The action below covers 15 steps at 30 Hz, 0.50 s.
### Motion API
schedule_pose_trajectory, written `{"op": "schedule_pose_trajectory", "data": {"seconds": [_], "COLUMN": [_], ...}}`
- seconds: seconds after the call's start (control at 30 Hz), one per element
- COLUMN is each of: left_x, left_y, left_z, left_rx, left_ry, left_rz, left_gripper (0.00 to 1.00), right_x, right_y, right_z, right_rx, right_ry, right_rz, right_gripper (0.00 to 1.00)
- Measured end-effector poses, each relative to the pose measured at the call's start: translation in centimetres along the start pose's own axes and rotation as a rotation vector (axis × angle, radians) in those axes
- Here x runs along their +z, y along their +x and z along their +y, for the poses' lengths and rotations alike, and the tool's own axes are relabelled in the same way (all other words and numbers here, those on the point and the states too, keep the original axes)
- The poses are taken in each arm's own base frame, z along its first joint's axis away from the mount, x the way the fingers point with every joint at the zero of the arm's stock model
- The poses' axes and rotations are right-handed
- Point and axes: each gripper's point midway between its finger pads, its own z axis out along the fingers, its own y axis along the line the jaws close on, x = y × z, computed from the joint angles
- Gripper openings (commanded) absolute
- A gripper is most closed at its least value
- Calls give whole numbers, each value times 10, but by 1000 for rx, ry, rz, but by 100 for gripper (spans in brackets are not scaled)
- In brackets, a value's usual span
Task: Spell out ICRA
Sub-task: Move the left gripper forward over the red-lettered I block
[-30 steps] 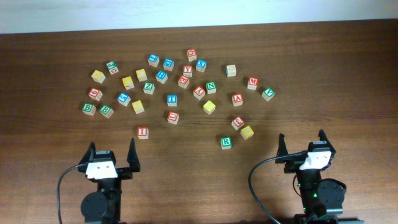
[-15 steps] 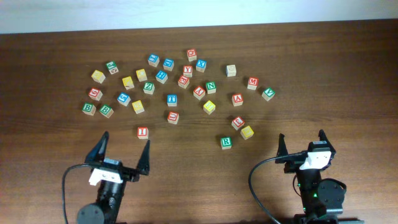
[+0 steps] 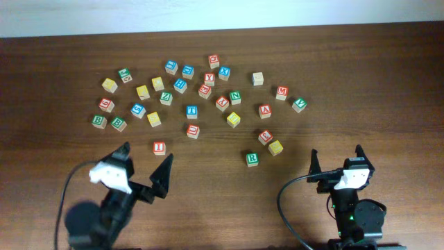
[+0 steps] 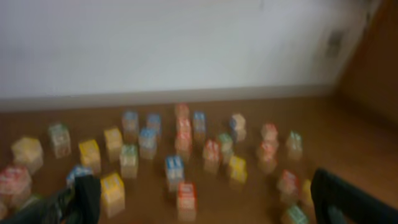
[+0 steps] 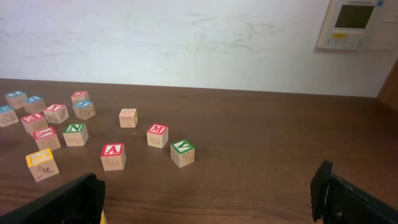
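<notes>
A red I block sits alone at the near left of the scattered letter blocks. A green R block is near centre-right and a red A block lies further back. My left gripper is open and empty, raised and tilted, just short of the I block. In the blurred left wrist view another red block lies between the open fingers. My right gripper is open and empty, right of the R block. The right wrist view shows the A block ahead of the open fingers.
Several more letter blocks spread across the middle of the brown table, from a green B at left to a green V at right. A red M and the green V show in the right wrist view. A wall stands behind.
My left arm has lifted and swung forward toward the I block, its open fingers now turned at an angle. The right arm and the blocks have not moved.
</notes>
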Motion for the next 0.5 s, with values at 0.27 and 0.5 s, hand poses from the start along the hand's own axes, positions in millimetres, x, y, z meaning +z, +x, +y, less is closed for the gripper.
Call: {"op": "schedule_pose_trajectory", "data": {"seconds": [0.27, 0.5], "left_x": [42, 54], "left_y": [-55, -22], "left_z": [-37, -8], "left_rx": [-37, -248], "left_ry": [303, 140], "left_rz": [212, 660], "left_gripper": [99, 99], "right_x": [0, 0], "right_y": [0, 0], "right_z": [0, 0], "right_rx": [0, 0], "right_ry": [0, 0], "right_rz": [1, 2], "right_gripper": [98, 98]}}
